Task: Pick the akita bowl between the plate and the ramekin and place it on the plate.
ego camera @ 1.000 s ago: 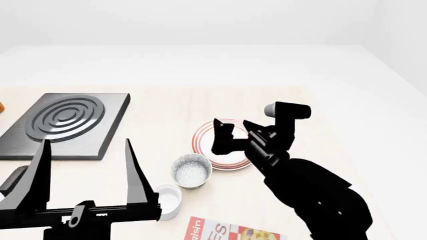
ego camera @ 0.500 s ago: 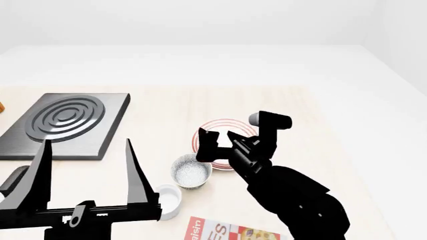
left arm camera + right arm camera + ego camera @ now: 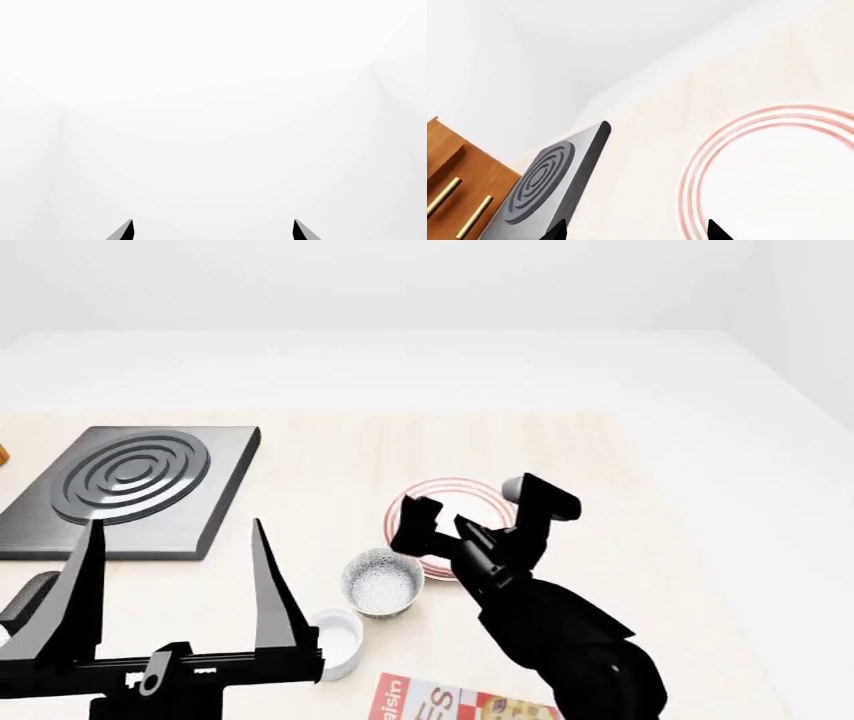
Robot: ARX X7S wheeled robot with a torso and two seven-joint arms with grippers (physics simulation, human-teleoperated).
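Right claw (image 3: 438,522) over ringed plate (image 3: 461,502)

Speckled akita bowl (image 3: 383,583) sits upright between the ramekin (image 3: 336,642) and red-ringed plate (image 3: 461,494).

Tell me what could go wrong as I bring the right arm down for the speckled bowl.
1. The right gripper hangs open over the plate, not the akita bowl; dropping straight down would probably hit the plate.
2. The ramekin sits close beside the bowl, so a wide approach could knock it.
3. The right wrist view shows the plate and stove burner but no bowl, so alignment rests on the head view alone.
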